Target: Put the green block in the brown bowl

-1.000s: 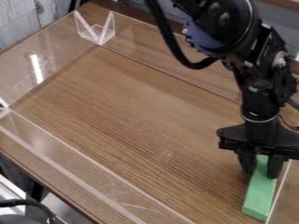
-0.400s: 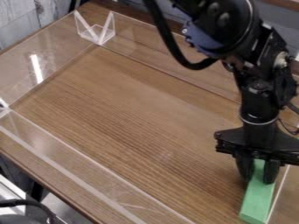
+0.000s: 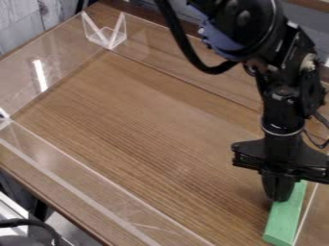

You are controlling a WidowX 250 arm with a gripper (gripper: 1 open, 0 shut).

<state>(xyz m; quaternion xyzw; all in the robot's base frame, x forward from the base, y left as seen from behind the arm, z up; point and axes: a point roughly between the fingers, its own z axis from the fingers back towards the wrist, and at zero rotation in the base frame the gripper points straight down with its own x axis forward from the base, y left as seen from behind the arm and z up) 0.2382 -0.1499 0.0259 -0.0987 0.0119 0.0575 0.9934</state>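
Note:
The green block lies flat on the wooden table at the front right, its long side running away from the camera. My black gripper points almost straight down over the block's far end. Its fingers have come together there at the left side of the block, which still rests on the table. The fingers hide the block's far tip. The brown bowl is out of view.
Low clear plastic walls run along the table's front-left and back edges. A small clear plastic stand sits at the back left corner. The arm's black links rise at the upper right.
The fingers stood apart over the block's far end and have now closed together. The hand and block have barely shifted.

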